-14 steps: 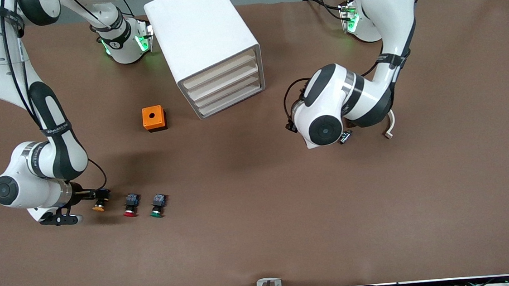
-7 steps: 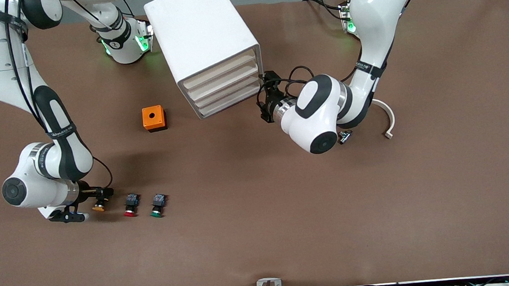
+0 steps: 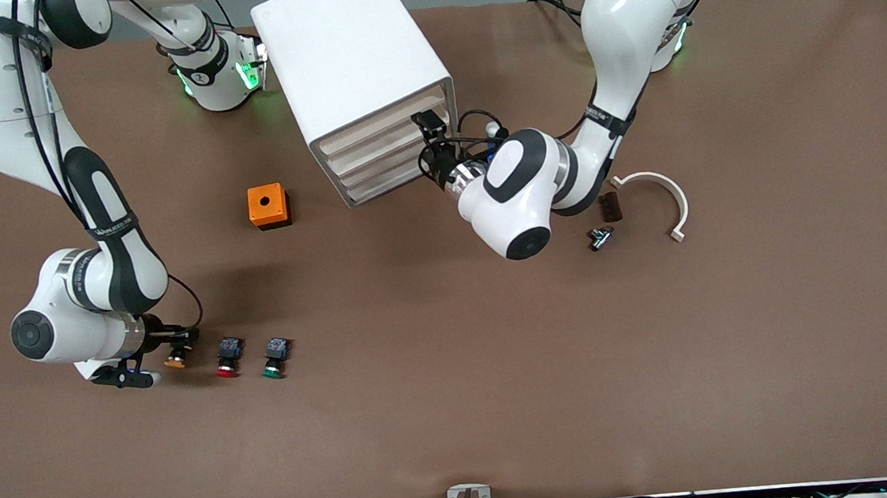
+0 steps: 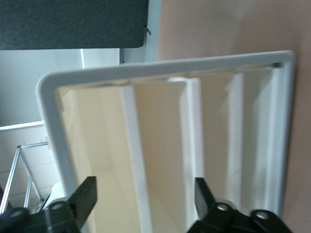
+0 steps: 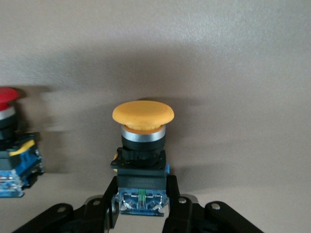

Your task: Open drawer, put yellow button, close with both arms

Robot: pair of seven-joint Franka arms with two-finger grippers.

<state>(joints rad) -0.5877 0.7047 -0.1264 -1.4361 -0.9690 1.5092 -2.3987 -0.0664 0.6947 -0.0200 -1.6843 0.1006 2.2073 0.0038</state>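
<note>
While three buttons lie — right hand (image 3: 181, 338) grips one, yellow button (image 5: 143, 115).

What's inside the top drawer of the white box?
Nobody can tell: the drawer is shut in its white cabinet, hiding its inside. The open left gripper is at its front; the right gripper grips the yellow button.

I see even, bright overhead light on matte brown table (image 3: 456, 406); no glare. Soft shadows pool under both white jointed arms, darkest just beside right black two-finger gripper (image 3: 182, 341). Green status lights glow at arm bases. Right wrist view sharp on round yellow-orange-capped button (image 5: 143, 145); its shadow falls on table past cap. Left wrist view hazy, washed out; left gripper (image 4: 146, 204) fingers soft-edged, boxy white cabinet (image 4: 48, 126) interior warm cream.
</note>
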